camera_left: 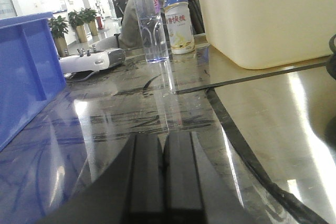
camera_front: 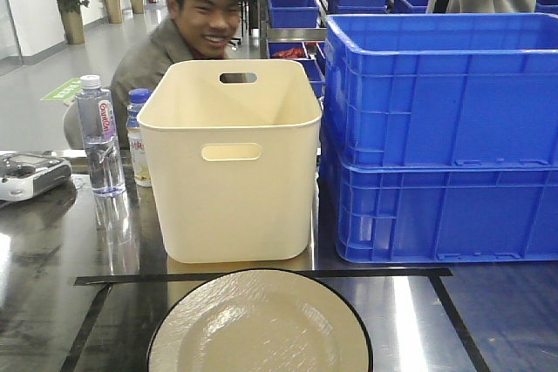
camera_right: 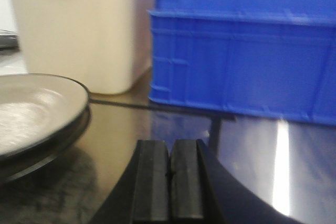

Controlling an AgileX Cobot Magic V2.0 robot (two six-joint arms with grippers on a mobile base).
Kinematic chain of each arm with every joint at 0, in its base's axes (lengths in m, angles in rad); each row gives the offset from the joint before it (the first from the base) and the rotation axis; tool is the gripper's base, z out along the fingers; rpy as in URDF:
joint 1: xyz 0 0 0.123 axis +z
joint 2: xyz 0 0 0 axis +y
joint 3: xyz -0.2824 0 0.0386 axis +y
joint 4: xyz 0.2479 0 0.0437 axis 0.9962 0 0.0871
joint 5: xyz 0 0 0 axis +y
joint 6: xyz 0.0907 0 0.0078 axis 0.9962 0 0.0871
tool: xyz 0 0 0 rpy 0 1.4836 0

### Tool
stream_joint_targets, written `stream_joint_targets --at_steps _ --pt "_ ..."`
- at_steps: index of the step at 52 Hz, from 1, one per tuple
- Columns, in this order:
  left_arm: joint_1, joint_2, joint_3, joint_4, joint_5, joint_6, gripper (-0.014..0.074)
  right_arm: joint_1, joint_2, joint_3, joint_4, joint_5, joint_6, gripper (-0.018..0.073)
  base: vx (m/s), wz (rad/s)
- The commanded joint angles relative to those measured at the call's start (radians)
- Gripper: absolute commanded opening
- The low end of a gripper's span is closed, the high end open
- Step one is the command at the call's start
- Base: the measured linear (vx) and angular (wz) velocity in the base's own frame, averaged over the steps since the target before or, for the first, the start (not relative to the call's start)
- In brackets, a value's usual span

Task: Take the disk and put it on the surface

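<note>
A round beige disk with a black rim (camera_front: 260, 324) lies on the dark glossy surface (camera_front: 52, 302), inside the black tape rectangle (camera_front: 261, 277). The right wrist view shows the same disk (camera_right: 37, 111) at the left, resting flat. My right gripper (camera_right: 170, 148) is shut and empty, well above the surface to the right of the disk. My left gripper (camera_left: 163, 142) is shut with nothing in it, well above the surface (camera_left: 105, 119) left of the tape line (camera_left: 236, 129). Neither gripper appears in the front view.
A cream bin (camera_front: 231, 163) stands behind the disk. Two stacked blue crates (camera_front: 440, 137) stand at the right. Two bottles (camera_front: 100, 137) and a grey controller (camera_front: 30, 173) sit at the left. A man sits behind the table. Another blue crate (camera_left: 23, 72) shows in the left wrist view.
</note>
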Motion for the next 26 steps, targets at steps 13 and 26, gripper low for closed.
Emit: stream_joint_targets --at_steps 13,26 --pt "0.002 -0.012 0.013 -0.011 -0.087 -0.009 -0.0006 -0.251 -0.128 0.168 -0.201 -0.073 0.142 -0.0009 0.0 0.0" --pt "0.002 -0.012 0.013 -0.011 -0.087 -0.009 -0.0006 -0.277 -0.38 0.191 -0.226 0.117 0.142 -0.0009 0.0 0.0"
